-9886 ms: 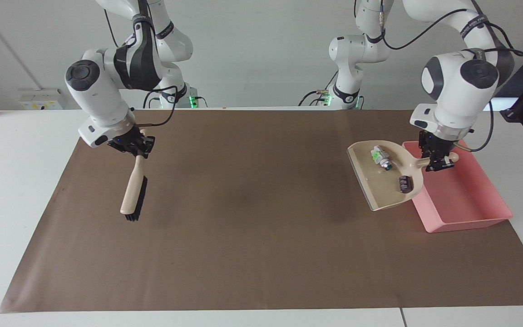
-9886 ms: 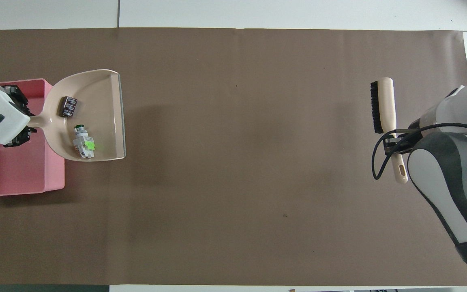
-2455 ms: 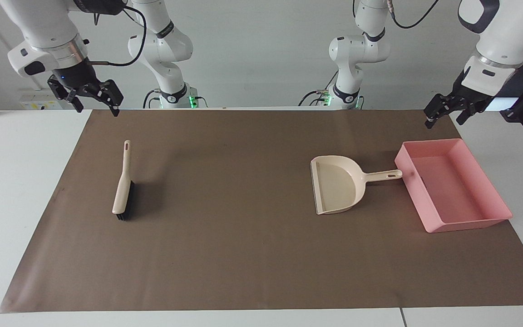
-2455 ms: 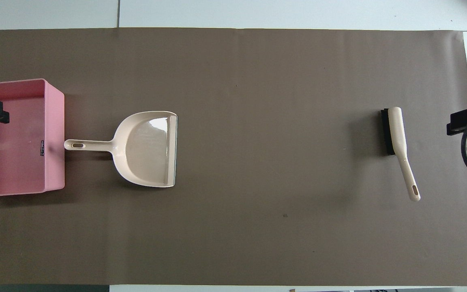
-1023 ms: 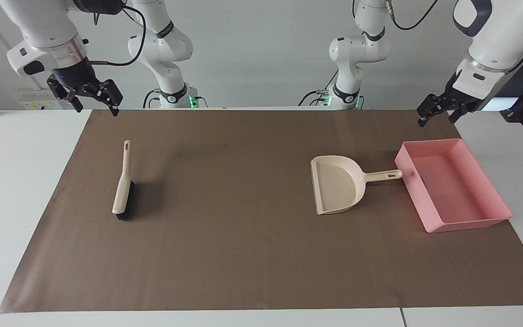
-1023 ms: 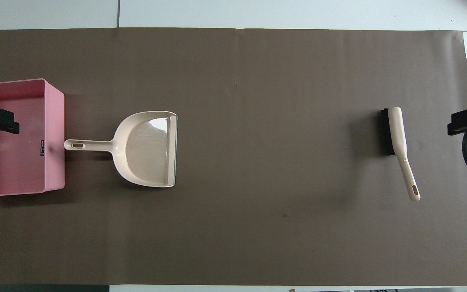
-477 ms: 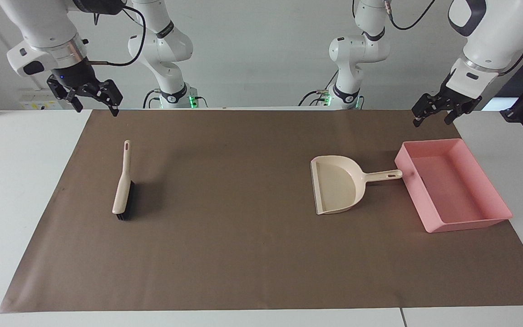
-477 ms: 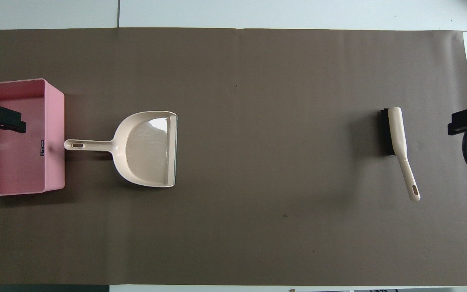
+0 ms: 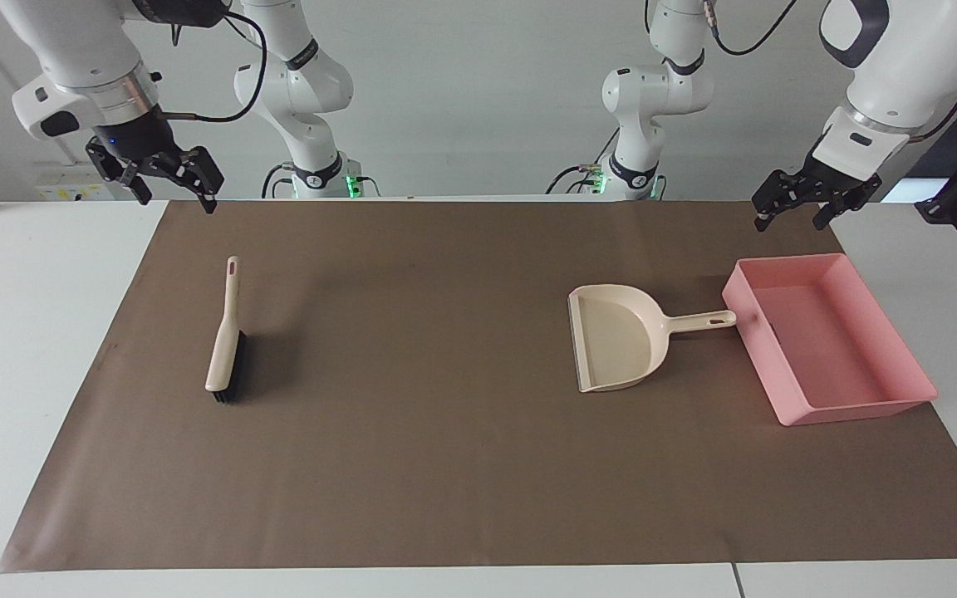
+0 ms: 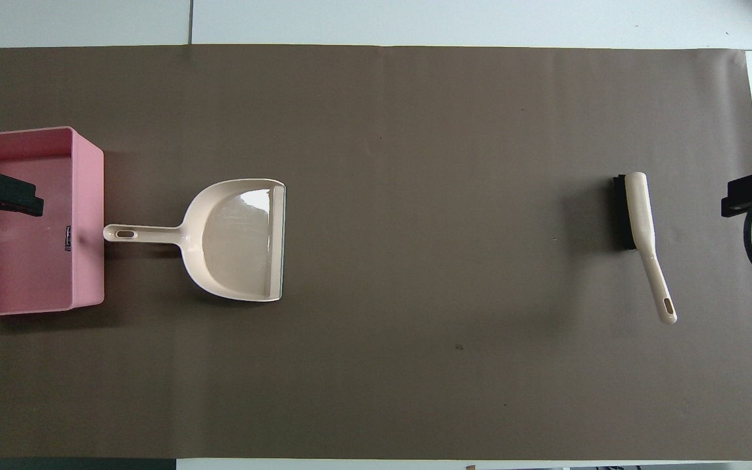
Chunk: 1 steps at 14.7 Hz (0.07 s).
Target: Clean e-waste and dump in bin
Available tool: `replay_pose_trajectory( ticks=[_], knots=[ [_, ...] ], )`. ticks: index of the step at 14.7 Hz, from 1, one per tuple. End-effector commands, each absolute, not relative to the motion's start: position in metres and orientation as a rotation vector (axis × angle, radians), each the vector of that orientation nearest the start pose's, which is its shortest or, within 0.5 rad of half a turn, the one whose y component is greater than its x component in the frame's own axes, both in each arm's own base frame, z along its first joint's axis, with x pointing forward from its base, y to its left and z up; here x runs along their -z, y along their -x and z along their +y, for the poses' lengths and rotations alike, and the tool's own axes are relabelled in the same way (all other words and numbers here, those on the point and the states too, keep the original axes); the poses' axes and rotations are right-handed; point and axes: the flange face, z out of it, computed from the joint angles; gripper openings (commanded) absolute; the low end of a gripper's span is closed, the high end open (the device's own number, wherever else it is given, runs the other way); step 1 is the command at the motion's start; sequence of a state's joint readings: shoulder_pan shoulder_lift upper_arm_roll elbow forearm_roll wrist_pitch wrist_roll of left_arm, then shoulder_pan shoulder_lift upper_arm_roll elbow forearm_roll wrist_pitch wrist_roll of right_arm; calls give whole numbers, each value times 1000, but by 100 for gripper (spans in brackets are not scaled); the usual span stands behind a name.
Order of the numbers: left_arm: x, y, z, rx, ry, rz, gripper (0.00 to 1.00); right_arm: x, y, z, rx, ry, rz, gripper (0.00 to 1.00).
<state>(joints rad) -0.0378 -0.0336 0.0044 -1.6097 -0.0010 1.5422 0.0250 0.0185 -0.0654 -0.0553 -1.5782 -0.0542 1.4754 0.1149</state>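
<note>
Pink bin [image 9: 902,404] is sitting at the brown mat's [image 9: 445,465] left-arm end, a dark piece of e-waste showing inside, dustpan [image 9: 620,340] empty beside it, so I'm guessing dumping's finished; I'm hovering my left gripper [image 9: 792,208] and right gripper [image 9: 169,184] spread open, holding nothing, probably just parking next

Plain pale wall [image 9: 462,83], white table [image 9: 30,332], brown paper mat [image 9: 445,465]
</note>
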Motion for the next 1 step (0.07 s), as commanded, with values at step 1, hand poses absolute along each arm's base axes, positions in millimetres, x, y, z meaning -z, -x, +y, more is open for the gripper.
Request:
replay_pose_trajectory(
  ticks=[1],
  knots=[
    [-621,-531,-19,-72,3155,114,98,-647,-520,-25,-32,3175,224,100]
  ],
)
